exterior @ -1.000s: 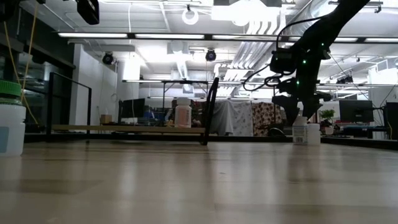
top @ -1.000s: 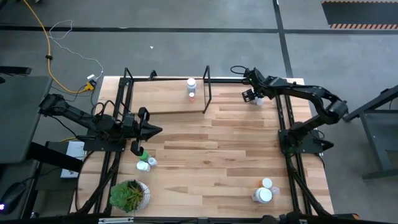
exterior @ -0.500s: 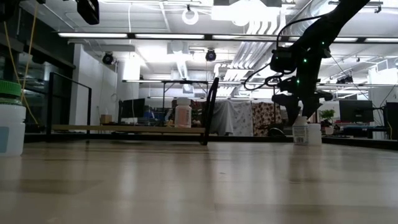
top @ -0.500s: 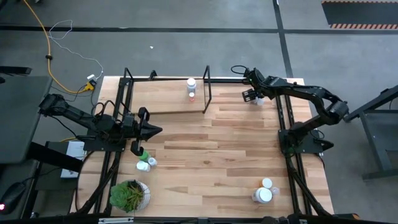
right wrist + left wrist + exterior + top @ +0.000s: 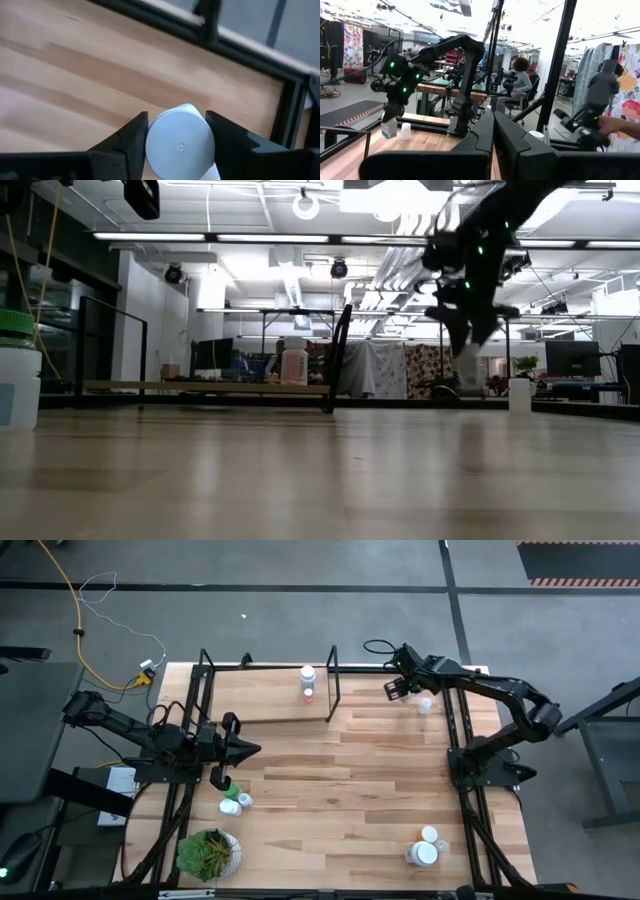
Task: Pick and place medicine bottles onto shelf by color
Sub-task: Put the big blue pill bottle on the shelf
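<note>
My right gripper [image 5: 398, 690] is above the table's far right, shut on a white medicine bottle [image 5: 180, 145], which shows blurred above the tabletop in the low view [image 5: 467, 372]. A second white bottle [image 5: 425, 705] stands on the table beside it. The shelf [image 5: 262, 698], a light-wood plank in black rods, is at the far left-centre, with two bottles standing on it. My left gripper [image 5: 250, 750] is shut and touches nothing at the table's left. Close by it stand a green bottle [image 5: 228, 787] and two white bottles [image 5: 238, 803]. My right gripper pinches the white bottle at its capped top end [image 5: 181, 131] between its two fingers [image 5: 131, 139], one on each side. The fingers come from above, slanting down. The bottle hangs below them, clear of the table.
A potted plant [image 5: 208, 852] stands at the near left corner and three bottles [image 5: 425, 850], one of them orange, at the near right. Black frame rods [image 5: 455, 730] run along the table's right side. The wooden middle of the table [image 5: 340, 780] is bare. A person [image 5: 517, 80] sits in the room beyond.
My right gripper has risen and moved toward the shelf, carrying one white bottle up off the table. The bottle that stood next to it has shifted a little to the right.
</note>
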You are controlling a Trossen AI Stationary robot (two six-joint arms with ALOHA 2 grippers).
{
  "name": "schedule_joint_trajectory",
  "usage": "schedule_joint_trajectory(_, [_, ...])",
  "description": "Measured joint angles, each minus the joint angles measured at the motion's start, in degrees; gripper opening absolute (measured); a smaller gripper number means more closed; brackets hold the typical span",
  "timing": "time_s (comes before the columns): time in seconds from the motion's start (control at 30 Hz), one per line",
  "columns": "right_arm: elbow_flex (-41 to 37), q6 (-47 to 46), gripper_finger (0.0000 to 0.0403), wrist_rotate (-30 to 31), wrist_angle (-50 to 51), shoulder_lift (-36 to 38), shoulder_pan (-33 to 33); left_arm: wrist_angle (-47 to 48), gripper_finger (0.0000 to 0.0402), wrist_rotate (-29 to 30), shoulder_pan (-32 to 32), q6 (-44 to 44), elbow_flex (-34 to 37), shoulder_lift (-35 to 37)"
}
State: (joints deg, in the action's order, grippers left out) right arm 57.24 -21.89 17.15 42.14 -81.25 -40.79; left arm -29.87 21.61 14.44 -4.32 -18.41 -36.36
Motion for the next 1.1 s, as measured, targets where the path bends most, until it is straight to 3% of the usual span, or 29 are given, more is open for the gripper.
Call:
schedule_joint_trajectory(0.2, [7.38,0.51,0.0165,-2.33,6.72,2.39,11.05,0.00,0.0000,0.00,0.00,0.00,0.00,0.00])
schedule_joint_trajectory(0.37, [7.52,-2.91,0.0165,-7.86,9.01,2.54,24.62,-0.01,0.0000,0.00,0.00,0.00,0.00,0.00])
schedule_joint_trajectory(0.47, [5.92,-5.63,0.0165,-10.74,4.58,1.45,33.14,-0.09,0.0000,0.00,0.00,-0.04,0.00,0.00])
schedule_joint_trajectory(0.63, [5.61,-5.09,0.0165,-11.88,-14.53,-1.58,43.24,-0.40,0.0000,0.00,0.00,-0.04,-0.01,0.00])
schedule_joint_trajectory(0.73, [5.73,-2.33,0.0165,-11.90,-25.81,-3.04,44.92,-0.42,0.0000,0.00,0.00,-0.02,-0.01,0.00])
schedule_joint_trajectory(0.8, [7.38,-0.55,0.0165,-11.83,-28.07,-4.28,44.48,-0.41,0.0000,0.00,0.00,-0.02,-0.02,0.00])
schedule_joint_trajectory(0.97, [16.67,5.84,0.0165,-11.39,-25.95,-9.55,41.36,-0.45,0.0000,0.01,0.00,-0.01,-0.02,0.00])
schedule_joint_trajectory(1.1, [28.99,12.68,0.0165,-10.90,-17.29,-16.98,38.59,-0.49,0.0000,0.02,0.00,0.00,-0.02,0.00])
